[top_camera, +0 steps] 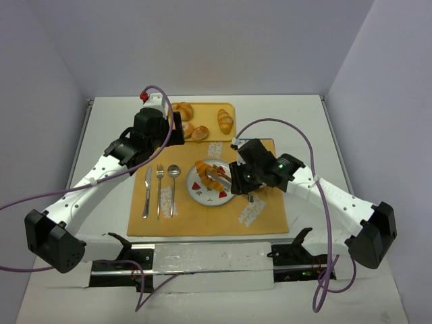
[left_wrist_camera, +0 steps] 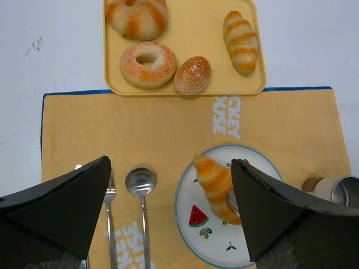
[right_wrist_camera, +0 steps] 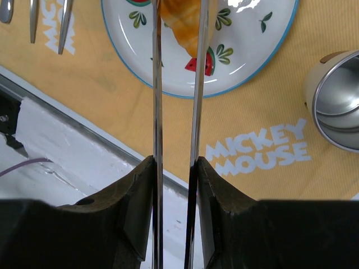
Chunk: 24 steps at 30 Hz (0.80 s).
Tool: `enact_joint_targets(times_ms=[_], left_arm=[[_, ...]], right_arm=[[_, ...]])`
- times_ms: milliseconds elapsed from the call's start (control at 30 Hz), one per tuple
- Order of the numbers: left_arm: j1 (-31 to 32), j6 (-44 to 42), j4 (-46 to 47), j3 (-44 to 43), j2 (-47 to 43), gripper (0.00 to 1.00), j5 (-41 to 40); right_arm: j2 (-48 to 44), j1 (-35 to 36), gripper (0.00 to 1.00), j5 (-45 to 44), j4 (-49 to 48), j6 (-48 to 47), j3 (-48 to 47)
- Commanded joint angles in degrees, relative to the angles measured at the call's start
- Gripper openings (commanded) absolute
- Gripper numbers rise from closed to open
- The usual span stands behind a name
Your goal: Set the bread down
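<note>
— What is closest to us?
— Our right gripper (right_wrist_camera: 175,168). It is squeezed tight on the tongs (right_wrist_camera: 157,101). The squeeze pulls the two long arms close, so we can carry food without our fingers touching it.

— Where is the bread?
— The bread (left_wrist_camera: 215,188) is on the plate (right_wrist_camera: 249,53), between the tong tips. It looks like it is lying down there. We can't tell if the tips pinch it.

— So what is left to do?
— We think only letting go. We ease the squeeze so the tongs spring apart.

— What sits beside the plate?
— A cup (right_wrist_camera: 336,101) on its right and a spoon (left_wrist_camera: 140,182) on its left. We should lift away without bumping the cup.

— And past the plate?
— Our left gripper (left_wrist_camera: 171,162) hangs there, spread wide with nothing in it. We think it waits out of the way. Beyond the plate is the tray (left_wrist_camera: 190,33) with the other buns (left_wrist_camera: 193,75).
</note>
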<state>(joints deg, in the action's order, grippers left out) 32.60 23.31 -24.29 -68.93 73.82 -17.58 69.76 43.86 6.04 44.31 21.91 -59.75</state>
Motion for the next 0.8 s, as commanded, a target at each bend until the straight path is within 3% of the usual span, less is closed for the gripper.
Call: enact_joint_targets(times_ms=[0,367,500,767], left_arm=[[0.5,-0.1,1.0,-1.1,-0.9,0.99,-0.7],[0.4,0.0,0.9,-1.2,-0.5,0.99,-0.6],[0.4,0.0,1.0,-1.2,-0.5,0.99,-0.6],[0.4,0.0,0.9,-1.2,-0.5,0.99,-0.6]], right_arm=[[-0.9,0.8,0.17,-0.2,0.2,0.3,-0.5],[0.6,1.1,0.43,-1.9,2.3,0.3,-1.5],[0.4,1.1,0.49,-2.4,2.8,0.2,-2.1],[-0.1,1.1,0.51,-3.5,4.0,0.3,-3.7]])
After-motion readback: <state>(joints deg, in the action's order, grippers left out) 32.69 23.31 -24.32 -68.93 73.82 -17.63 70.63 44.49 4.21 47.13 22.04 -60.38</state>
